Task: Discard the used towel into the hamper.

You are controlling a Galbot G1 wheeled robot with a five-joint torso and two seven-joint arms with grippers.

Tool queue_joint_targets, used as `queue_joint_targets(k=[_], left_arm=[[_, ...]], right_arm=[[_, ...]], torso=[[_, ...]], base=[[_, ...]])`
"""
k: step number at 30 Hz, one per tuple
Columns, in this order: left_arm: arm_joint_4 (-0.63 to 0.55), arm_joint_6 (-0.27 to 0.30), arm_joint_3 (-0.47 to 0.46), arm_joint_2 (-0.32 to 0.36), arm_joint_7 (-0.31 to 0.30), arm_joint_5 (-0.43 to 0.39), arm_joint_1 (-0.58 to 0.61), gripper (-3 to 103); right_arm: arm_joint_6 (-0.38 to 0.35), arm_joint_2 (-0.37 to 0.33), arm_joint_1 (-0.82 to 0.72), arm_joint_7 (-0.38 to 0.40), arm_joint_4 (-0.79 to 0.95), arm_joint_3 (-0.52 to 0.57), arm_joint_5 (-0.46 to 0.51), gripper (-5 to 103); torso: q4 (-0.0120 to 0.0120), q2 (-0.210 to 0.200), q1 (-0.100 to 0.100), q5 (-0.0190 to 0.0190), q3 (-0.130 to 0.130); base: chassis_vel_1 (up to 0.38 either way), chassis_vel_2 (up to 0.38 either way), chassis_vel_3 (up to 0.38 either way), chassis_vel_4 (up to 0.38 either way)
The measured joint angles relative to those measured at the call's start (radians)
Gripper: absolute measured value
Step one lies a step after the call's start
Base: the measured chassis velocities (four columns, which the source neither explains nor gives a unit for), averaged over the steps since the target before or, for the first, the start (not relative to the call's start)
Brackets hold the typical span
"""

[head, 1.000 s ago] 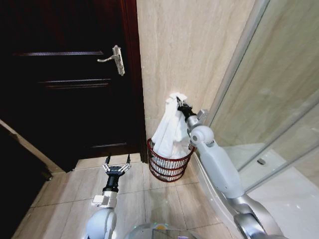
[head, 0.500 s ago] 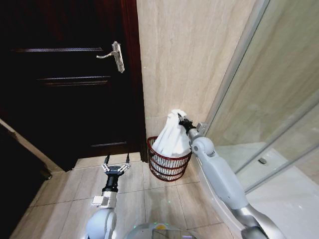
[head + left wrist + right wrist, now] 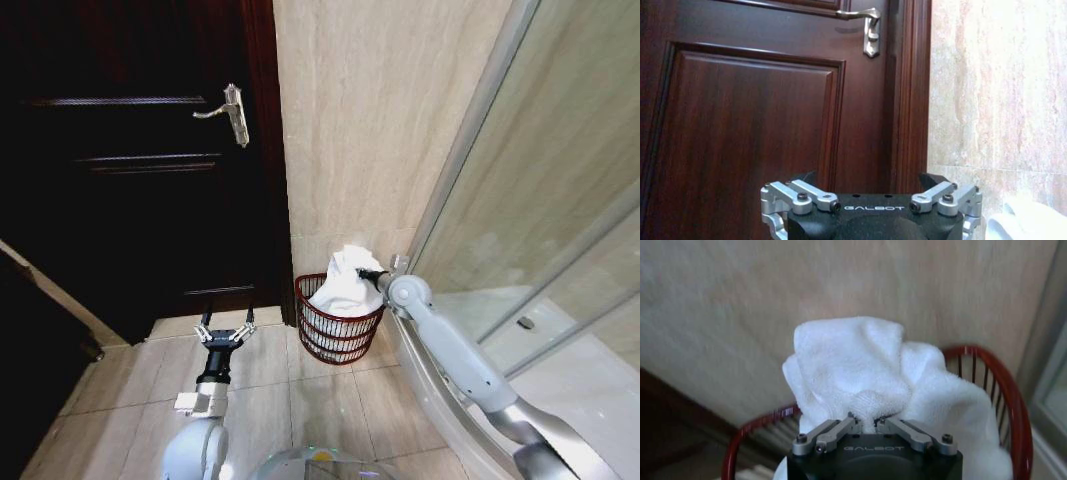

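Note:
The white used towel (image 3: 343, 283) is bunched up in the dark red wire hamper (image 3: 338, 338), its top rising above the rim. The hamper stands on the floor against the beige wall. My right gripper (image 3: 364, 272) is shut on the towel's upper fold, just above the hamper's right side. In the right wrist view the fingers pinch a tuck of towel (image 3: 852, 362) over the red hamper rim (image 3: 1005, 390). My left gripper (image 3: 226, 329) is open and idle, pointing up to the left of the hamper, facing the door.
A dark wooden door (image 3: 130, 180) with a metal lever handle (image 3: 228, 112) stands left of the hamper. A glass shower screen (image 3: 545, 210) runs along the right. Beige floor tiles (image 3: 320, 400) lie open in front of the hamper.
My right gripper has come down with the towel, so the hanging cloth has sunk and piled into the hamper. The left arm has barely shifted.

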Motion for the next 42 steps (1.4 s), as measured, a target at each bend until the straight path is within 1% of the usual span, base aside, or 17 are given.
queue_joint_targets(k=[1, 2, 4, 6, 10, 14, 15, 18, 19, 22, 32, 34, 37, 39, 40, 41, 42], left_arm=[[0.000, 0.000, -0.002, 0.000, 0.000, -0.004, 0.001, 100], [0.000, 0.000, -0.002, 0.000, 0.000, -0.004, 0.001, 100], [0.000, 0.000, -0.006, 0.000, -0.001, -0.018, 0.001, 100], [0.003, 0.000, -0.010, 0.000, -0.003, -0.026, 0.001, 100], [0.010, 0.000, -0.014, 0.000, -0.004, -0.033, 0.001, 100], [0.036, -0.005, -0.015, 0.000, -0.005, -0.039, -0.008, 100], [0.036, -0.005, -0.015, 0.000, -0.005, -0.039, -0.008, 100], [0.056, -0.007, -0.015, 0.000, -0.005, -0.044, -0.019, 100], [0.056, -0.007, -0.015, 0.000, -0.005, -0.044, -0.019, 100], [0.072, -0.008, -0.015, 0.000, -0.005, -0.046, -0.030, 100], [0.093, -0.008, -0.015, 0.005, -0.007, -0.056, -0.045, 100], [0.093, -0.008, -0.014, 0.005, -0.007, -0.056, -0.046, 100], [0.088, -0.006, -0.014, 0.005, -0.007, -0.056, -0.046, 100], [0.086, -0.005, -0.014, 0.007, -0.007, -0.056, -0.046, 100], [0.084, -0.004, -0.014, 0.010, -0.007, -0.056, -0.048, 100], [0.084, -0.004, -0.014, 0.010, -0.007, -0.056, -0.048, 100], [0.083, -0.003, -0.014, 0.012, -0.007, -0.058, -0.050, 100]], right_arm=[[0.000, -0.001, 0.002, 0.038, 0.011, -0.010, 0.032, 7], [0.000, -0.001, 0.002, 0.038, 0.011, -0.010, 0.032, 7], [0.002, 0.004, 0.011, 0.123, 0.021, -0.034, 0.112, 7], [0.008, 0.025, 0.031, 0.171, -0.014, -0.051, 0.166, 7], [0.027, 0.054, 0.055, 0.191, -0.079, -0.070, 0.193, 7], [0.063, 0.118, 0.093, 0.229, -0.213, -0.075, 0.240, 7], [0.063, 0.118, 0.093, 0.229, -0.213, -0.075, 0.240, 7], [0.073, 0.170, 0.105, 0.232, -0.325, -0.062, 0.242, 7], [0.073, 0.170, 0.105, 0.232, -0.325, -0.062, 0.242, 7], [0.084, 0.217, 0.107, 0.206, -0.422, -0.054, 0.198, 7], [0.105, 0.287, 0.119, 0.162, -0.574, -0.013, 0.171, 7], [0.107, 0.290, 0.117, 0.154, -0.583, -0.011, 0.160, 7], [0.113, 0.272, 0.093, 0.086, -0.552, -0.006, 0.106, 7], [0.105, 0.265, 0.087, 0.083, -0.526, 0.003, 0.116, 4], [0.101, 0.260, 0.084, 0.091, -0.500, 0.012, 0.134, 9], [0.101, 0.260, 0.084, 0.091, -0.500, 0.012, 0.134, 9], [0.101, 0.255, 0.079, 0.106, -0.463, 0.020, 0.148, 14]], torso=[[-0.0001, 0.000, 0.000, 0.0000, 0.000], [-0.0001, 0.000, 0.000, 0.0000, 0.000], [-0.0003, 0.001, 0.000, -0.0002, 0.000], [-0.0002, 0.002, 0.000, -0.0001, 0.001], [0.0000, 0.002, 0.001, -0.0001, 0.001], [0.0001, 0.003, 0.001, -0.0001, 0.001], [0.0001, 0.003, 0.001, -0.0001, 0.001], [-0.0001, 0.003, 0.001, -0.0002, 0.002], [-0.0001, 0.003, 0.001, -0.0002, 0.002], [0.0000, 0.003, 0.001, -0.0001, 0.002], [-0.0001, 0.004, 0.001, -0.0002, 0.002], [0.0000, 0.004, 0.001, -0.0002, 0.002], [-0.0003, 0.004, 0.002, 0.0000, 0.003], [-0.0004, 0.004, 0.002, 0.0000, 0.003], [-0.0006, 0.004, 0.002, -0.0001, 0.003], [-0.0006, 0.004, 0.002, -0.0001, 0.003], [-0.0005, 0.004, 0.002, 0.0000, 0.003]], base=[[0.000, 0.000, 0.000, 0.000], [0.000, 0.000, 0.000, 0.000], [0.000, 0.000, 0.000, 0.000], [0.000, 0.000, 0.000, 0.000], [0.000, 0.000, 0.000, 0.000], [0.000, 0.000, 0.000, 0.000], [0.000, 0.000, 0.000, 0.000], [0.000, 0.000, 0.000, 0.000], [0.000, 0.000, 0.000, 0.000], [0.000, 0.000, 0.000, 0.000], [0.000, 0.000, 0.000, 0.000], [0.000, 0.000, 0.000, 0.000], [0.000, 0.000, 0.000, 0.000], [0.000, 0.000, 0.000, 0.000], [0.000, 0.000, 0.000, 0.000], [0.000, 0.000, 0.000, 0.000], [0.000, 0.000, 0.000, 0.000]])
